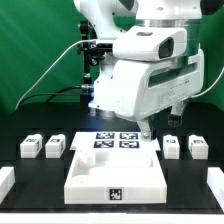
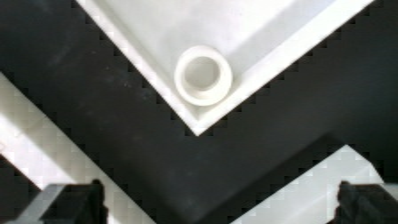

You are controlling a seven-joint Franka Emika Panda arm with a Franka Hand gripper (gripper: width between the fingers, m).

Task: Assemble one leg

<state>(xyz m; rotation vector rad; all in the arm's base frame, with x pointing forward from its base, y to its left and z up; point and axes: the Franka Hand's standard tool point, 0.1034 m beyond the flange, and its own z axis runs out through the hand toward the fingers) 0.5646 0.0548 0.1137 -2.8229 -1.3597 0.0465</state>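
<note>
My gripper [image 1: 146,130] hangs above the table by the near corner, at the exterior view's right, of the large flat white panel [image 1: 115,178]. In the wrist view that corner [image 2: 267,40] shows with its round hole [image 2: 201,78]. My gripper [image 2: 217,205] is open and empty there, with both dark fingertips [image 2: 68,205] spread wide over the black table. Several small white legs with tags stand on the table: two at the left [image 1: 30,148] [image 1: 55,146] and two at the right [image 1: 172,146] [image 1: 197,147]. The nearest leg stands just to the right of my gripper in the exterior view.
The marker board [image 1: 115,140] lies behind the panel. More white parts sit at the table's left edge [image 1: 5,180] and right edge [image 1: 215,185]. A green curtain hangs behind, and a cable runs at the exterior view's left.
</note>
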